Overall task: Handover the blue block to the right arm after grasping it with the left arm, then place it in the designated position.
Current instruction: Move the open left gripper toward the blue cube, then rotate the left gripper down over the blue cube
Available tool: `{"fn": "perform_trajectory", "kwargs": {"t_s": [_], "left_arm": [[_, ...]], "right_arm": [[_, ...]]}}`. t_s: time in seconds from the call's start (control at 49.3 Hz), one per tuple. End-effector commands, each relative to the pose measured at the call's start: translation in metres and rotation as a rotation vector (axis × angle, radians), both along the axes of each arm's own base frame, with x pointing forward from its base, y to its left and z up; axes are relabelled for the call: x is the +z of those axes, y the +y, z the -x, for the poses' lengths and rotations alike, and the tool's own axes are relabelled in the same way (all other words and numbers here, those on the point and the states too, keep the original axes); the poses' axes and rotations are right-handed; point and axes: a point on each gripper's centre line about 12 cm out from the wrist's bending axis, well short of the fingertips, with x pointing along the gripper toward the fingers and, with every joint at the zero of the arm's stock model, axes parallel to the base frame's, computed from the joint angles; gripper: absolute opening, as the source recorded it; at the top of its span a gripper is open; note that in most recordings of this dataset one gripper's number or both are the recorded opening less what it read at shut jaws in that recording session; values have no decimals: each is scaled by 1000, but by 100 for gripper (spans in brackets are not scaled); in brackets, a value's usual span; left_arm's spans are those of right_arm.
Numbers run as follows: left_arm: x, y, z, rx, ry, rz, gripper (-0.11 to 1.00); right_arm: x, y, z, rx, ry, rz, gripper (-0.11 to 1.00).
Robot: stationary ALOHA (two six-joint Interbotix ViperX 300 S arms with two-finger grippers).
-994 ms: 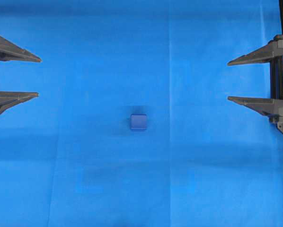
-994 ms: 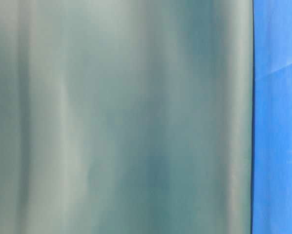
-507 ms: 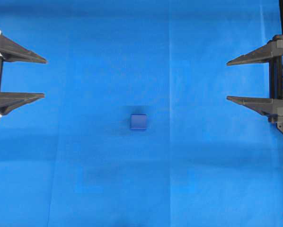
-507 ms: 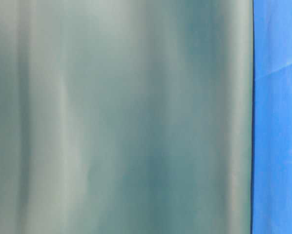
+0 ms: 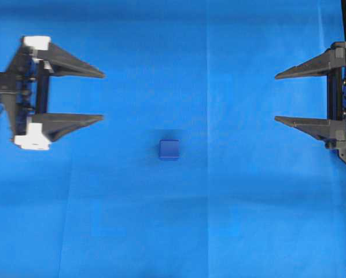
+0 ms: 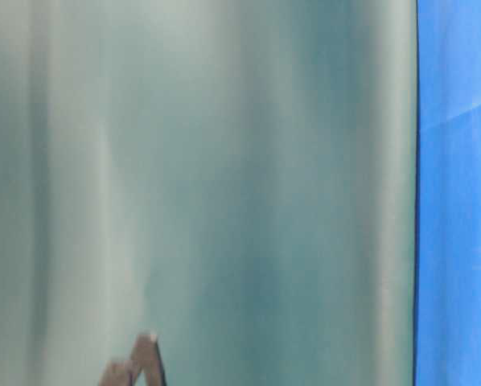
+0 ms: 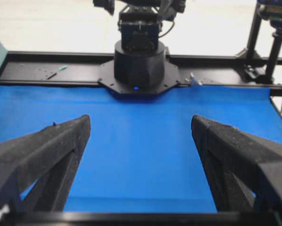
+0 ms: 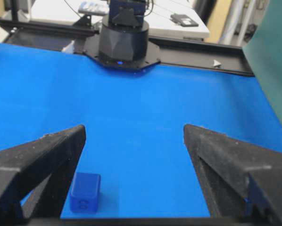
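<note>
The blue block (image 5: 169, 149) rests alone on the blue cloth near the middle of the overhead view, and it shows low and left in the right wrist view (image 8: 85, 191). My left gripper (image 5: 103, 96) stands open up and to the left of the block, well short of it, fingers pointing right. Between its fingers (image 7: 56, 146) the left wrist view holds only bare cloth; the block is out of that view. At the right edge my right gripper (image 5: 276, 97) is open too, fingers pointing left, far from the block.
Blue cloth (image 5: 208, 220) covers the whole table. The opposite arm's black base (image 7: 138, 66) stands at the cloth's far edge, and the other base (image 8: 122, 42) likewise. A green-grey sheet (image 6: 200, 177) fills most of the table-level view.
My left gripper has slid right, toward the middle, bringing its white end blocks into view. The block and the right gripper have stayed put.
</note>
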Motion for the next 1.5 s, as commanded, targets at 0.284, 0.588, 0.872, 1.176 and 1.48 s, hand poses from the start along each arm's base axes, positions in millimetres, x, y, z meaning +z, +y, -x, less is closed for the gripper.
{"fn": "perform_trajectory", "kwargs": {"t_s": [0.284, 0.588, 0.872, 1.176, 1.48], "left_arm": [[15, -6, -71, -17, -5, 0, 91], [13, -8, -116, -18, 31, 0, 91], [7, -8, -130, -17, 121, 3, 91], [-14, -9, -143, -5, 409, 74, 91], [-25, -14, -147, 11, 806, 77, 91]], "right_arm": [[10, -2, -3, -8, -25, -4, 96], [10, -2, -3, -10, -26, -4, 96], [10, -2, -3, -11, -22, -4, 96], [9, -2, -4, -11, -20, -4, 96], [9, -2, -4, -11, -14, -4, 96]]}}
